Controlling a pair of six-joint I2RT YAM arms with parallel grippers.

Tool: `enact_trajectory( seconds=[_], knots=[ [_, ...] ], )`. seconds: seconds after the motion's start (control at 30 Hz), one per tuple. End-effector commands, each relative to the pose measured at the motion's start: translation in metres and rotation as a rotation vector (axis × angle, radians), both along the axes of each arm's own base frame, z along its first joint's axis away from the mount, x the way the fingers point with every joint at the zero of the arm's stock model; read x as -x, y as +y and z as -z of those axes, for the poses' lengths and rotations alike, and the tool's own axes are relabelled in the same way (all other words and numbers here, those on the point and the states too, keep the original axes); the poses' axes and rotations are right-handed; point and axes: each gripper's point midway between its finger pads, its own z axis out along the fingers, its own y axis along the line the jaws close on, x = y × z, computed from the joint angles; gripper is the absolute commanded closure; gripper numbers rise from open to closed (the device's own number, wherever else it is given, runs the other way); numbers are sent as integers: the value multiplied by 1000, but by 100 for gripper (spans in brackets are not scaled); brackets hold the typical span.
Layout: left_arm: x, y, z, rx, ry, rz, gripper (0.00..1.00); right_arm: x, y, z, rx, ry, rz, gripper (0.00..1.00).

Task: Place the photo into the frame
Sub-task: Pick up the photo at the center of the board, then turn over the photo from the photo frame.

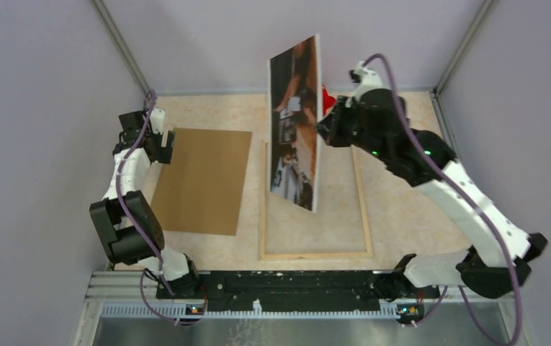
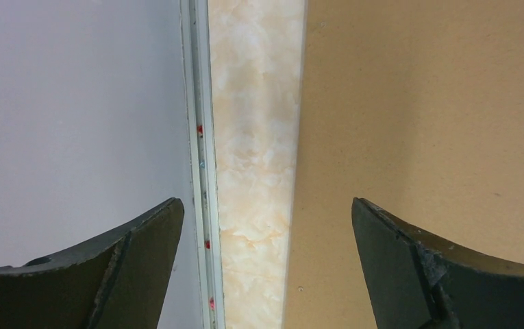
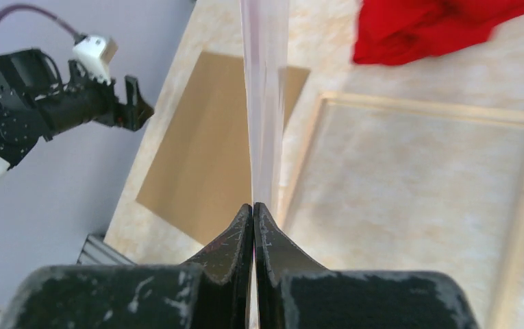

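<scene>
The photo point(image 1: 294, 122) stands almost upright in the air, dark printed side facing left, with its low corner over the frame point(image 1: 315, 254). The frame lies flat at the table's middle, pale wood edges up. My right gripper point(image 1: 324, 126) is shut on the photo's right edge. In the right wrist view the photo point(image 3: 264, 103) shows edge-on as a thin pale strip rising from the shut gripper point(image 3: 253, 205), with the frame point(image 3: 423, 108) below. My left gripper point(image 1: 166, 144) is open and holds nothing, over the left edge of the brown board; its own view shows the gripper point(image 2: 266, 202) spread wide.
A brown backing board point(image 1: 204, 180) lies flat left of the frame, also seen in the left wrist view point(image 2: 423, 103). A red cloth point(image 3: 437, 27) lies behind the frame at the back. The cell wall and its metal rail point(image 2: 201, 137) run close beside the left gripper.
</scene>
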Motion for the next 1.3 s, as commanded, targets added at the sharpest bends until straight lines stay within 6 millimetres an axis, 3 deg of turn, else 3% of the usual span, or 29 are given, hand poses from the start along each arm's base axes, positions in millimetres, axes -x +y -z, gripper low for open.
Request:
enact_trajectory(
  seconds=[0.0, 0.07, 0.13, 0.23, 0.4, 0.6, 0.73, 1.0, 1.13, 1.27],
  knots=[
    [1, -14, -16, 50, -57, 35, 1, 43, -104, -1, 297, 26, 127, 100],
    [3, -19, -12, 73, -50, 41, 1, 55, -124, -5, 358, 42, 143, 100],
    [4, -27, -10, 113, -48, 63, 1, 60, -134, 4, 438, 89, 144, 100],
    [6, -42, -15, 158, -74, 121, 1, 59, -130, 26, 523, 166, 122, 100],
    [4, -47, -21, 175, -84, 143, 1, 56, -93, 44, 598, 192, 49, 100],
    [6, -45, -14, 172, -61, 142, 1, 53, -52, 93, 758, 297, -33, 100],
    [8, -46, -10, 174, -56, 141, 1, 50, -17, 118, 670, 340, -80, 100],
    [13, -43, -4, 150, -43, 140, 1, 39, 57, 144, 494, 426, -157, 100],
    [16, -45, -1, 145, -30, 157, 1, 49, 83, 176, 443, 524, -227, 100],
    [17, -45, 2, 140, -23, 164, 1, 51, 88, 196, 424, 577, -211, 100]
  ],
)
